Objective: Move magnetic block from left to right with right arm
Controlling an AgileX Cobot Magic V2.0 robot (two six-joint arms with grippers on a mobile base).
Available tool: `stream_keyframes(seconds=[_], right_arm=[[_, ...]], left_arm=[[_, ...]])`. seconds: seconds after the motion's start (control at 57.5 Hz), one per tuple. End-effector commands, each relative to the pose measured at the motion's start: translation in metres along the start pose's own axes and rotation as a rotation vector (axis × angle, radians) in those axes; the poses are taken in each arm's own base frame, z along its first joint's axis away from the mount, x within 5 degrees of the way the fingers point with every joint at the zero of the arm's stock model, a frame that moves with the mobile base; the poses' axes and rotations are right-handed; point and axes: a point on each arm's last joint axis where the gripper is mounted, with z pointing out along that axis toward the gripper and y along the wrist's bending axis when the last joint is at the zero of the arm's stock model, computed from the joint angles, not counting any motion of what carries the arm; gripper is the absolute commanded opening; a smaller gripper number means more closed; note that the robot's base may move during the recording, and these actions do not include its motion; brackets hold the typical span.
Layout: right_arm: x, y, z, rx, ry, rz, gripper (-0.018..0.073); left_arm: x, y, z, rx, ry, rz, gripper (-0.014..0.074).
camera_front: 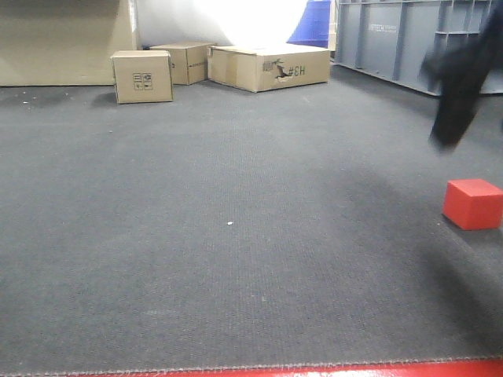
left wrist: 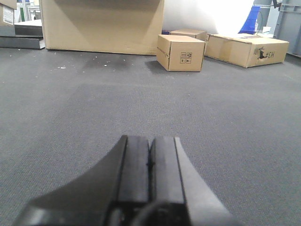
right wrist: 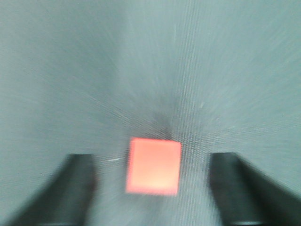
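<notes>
Closest to my left wrist camera, my left claw hangs low over the grey carpet with its two black fingers pressed flat together, nothing between them. My right claw is spread wide, one dark finger on each side of the magnetic block, which lies on the carpet below and between them, touched by neither; that view is blurred. From the front, the red block sits near the carpet's right edge, with my right arm a dark smear above it. Three cardboard boxes stand close together at the far edge, beside a grey crate.
</notes>
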Motion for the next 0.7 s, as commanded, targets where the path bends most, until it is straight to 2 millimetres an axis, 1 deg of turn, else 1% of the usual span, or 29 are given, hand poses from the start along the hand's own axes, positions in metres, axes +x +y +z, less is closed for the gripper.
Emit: stream_keyframes(seconds=[0.0, 0.07, 0.087, 0.104, 0.139, 0.157, 0.191, 0.278, 0.435, 0.504, 0.574, 0.678], right_arm=[[-0.002, -0.003, -0.051, -0.023, -0.184, 0.012, 0.034], [0.009, -0.006, -0.078, -0.031, -0.266, 0.015, 0.0203], [0.013, -0.006, -0.082, -0.032, -0.28, 0.015, 0.0167], [0.017, -0.007, -0.09, -0.034, -0.309, 0.015, 0.0145], [0.025, -0.008, -0.098, -0.037, -0.341, 0.015, 0.0104], [0.029, -0.009, -0.106, -0.041, -0.372, 0.017, 0.0077], [0.038, -0.01, -0.112, -0.044, -0.403, 0.017, 0.0051], [0.062, -0.013, -0.133, -0.056, -0.512, 0.02, 0.0057], [0.105, -0.018, -0.155, -0.078, -0.696, 0.024, 0.0057], [0.122, -0.02, -0.16, -0.084, -0.755, 0.026, 0.0057], [0.136, -0.021, -0.161, -0.087, -0.788, 0.027, 0.0057], [0.151, -0.023, -0.16, -0.087, -0.799, 0.029, 0.0057]], left_arm=[[-0.005, 0.001, -0.001, -0.007, -0.083, -0.01, -0.0126], [-0.005, 0.001, -0.001, -0.007, -0.083, -0.01, -0.0126], [-0.005, 0.001, -0.001, -0.007, -0.083, -0.01, -0.0126], [-0.005, 0.001, -0.001, -0.007, -0.083, -0.01, -0.0126], [-0.005, 0.001, -0.001, -0.007, -0.083, -0.01, -0.0126], [-0.005, 0.001, -0.001, -0.007, -0.083, -0.01, -0.0126], [-0.005, 0.001, -0.001, -0.007, -0.083, -0.01, -0.0126], [-0.005, 0.001, -0.001, -0.007, -0.083, -0.01, -0.0126], [-0.005, 0.001, -0.001, -0.007, -0.083, -0.01, -0.0126], [-0.005, 0.001, -0.001, -0.007, -0.083, -0.01, -0.0126], [-0.005, 0.001, -0.001, -0.007, -0.083, -0.01, -0.0126], [-0.005, 0.001, -0.001, -0.007, -0.083, -0.01, -0.0126]])
